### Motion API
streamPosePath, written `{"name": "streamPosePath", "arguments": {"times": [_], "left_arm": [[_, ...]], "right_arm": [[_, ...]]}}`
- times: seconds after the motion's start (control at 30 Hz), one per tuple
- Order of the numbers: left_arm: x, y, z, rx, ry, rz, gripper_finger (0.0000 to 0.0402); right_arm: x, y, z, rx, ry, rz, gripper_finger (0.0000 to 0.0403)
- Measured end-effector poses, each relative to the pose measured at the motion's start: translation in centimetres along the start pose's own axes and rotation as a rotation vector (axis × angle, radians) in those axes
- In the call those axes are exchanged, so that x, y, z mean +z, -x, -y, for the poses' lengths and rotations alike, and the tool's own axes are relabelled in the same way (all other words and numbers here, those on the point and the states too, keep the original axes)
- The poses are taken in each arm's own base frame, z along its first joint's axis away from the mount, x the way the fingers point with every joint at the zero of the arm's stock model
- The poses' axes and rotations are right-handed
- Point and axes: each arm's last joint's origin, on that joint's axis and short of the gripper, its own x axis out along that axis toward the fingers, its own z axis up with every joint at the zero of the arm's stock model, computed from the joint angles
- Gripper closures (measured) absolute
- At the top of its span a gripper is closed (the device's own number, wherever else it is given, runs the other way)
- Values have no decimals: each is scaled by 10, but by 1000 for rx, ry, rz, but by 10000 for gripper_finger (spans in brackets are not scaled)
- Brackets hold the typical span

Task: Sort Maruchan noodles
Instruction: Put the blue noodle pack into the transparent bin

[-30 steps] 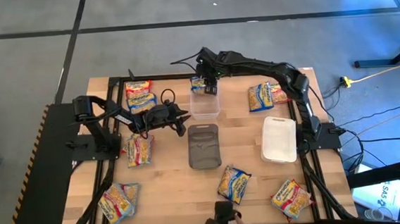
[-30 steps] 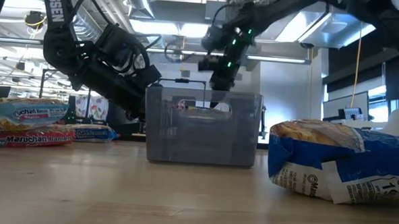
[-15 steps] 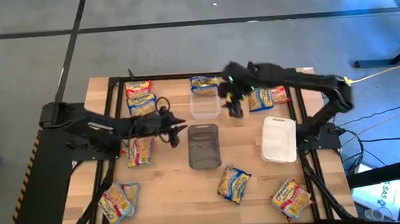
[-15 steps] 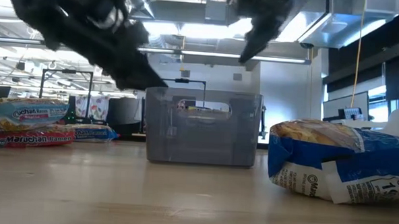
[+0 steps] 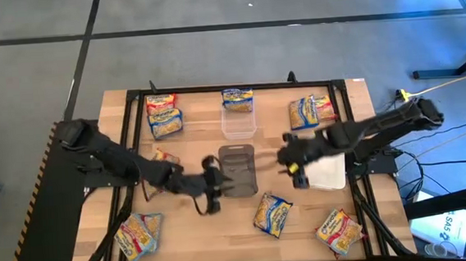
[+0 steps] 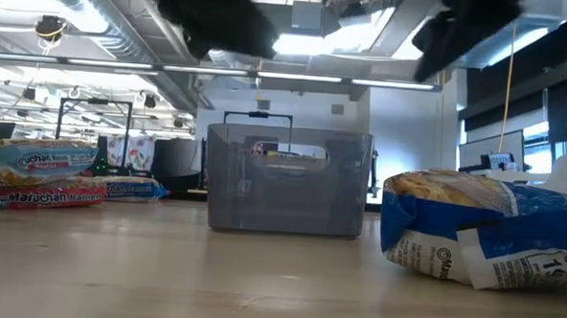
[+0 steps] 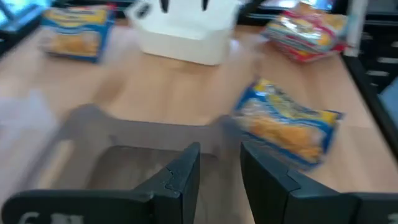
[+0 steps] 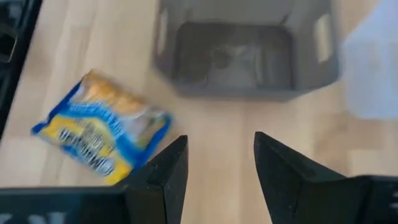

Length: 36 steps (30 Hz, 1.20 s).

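Left claw point(image 5: 213, 199) sits low of centre in the overhead frame, beside the grey bin's point(image 5: 237, 170) lower left corner; its fingers stand partly apart with nothing between them. Right claw point(image 5: 295, 169) sits right of the bin, at the white tub's point(image 5: 326, 163) left edge, likewise part open and empty. Maruchan noodles point(image 5: 272, 213) lie scattered on the worktop point(image 5: 199, 231): packets along the upper edge, lower left, lower centre and lower right. A clear tub point(image 5: 238, 120) stands above the bin.
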Motion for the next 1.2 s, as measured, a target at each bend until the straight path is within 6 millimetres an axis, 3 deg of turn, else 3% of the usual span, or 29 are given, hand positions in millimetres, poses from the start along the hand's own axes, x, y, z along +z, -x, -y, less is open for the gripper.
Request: {"name": "streamPosePath", "arguments": {"times": [0.3,0.6,0.9,1.2], "left_arm": [[-11,-46,79,-84,-16,-92,294],[-39,-88,111,-87,19,-164,294],[-54,-108,103,35,47,-137,294],[-52,-109,112,-142,120,-158,294]], "right_arm": [[-39,-12,-77,84,-27,65,245],[-91,-35,-118,163,-179,127,245],[-114,-75,-130,104,-194,84,245],[-108,-102,-110,-73,-222,111,245]]}}
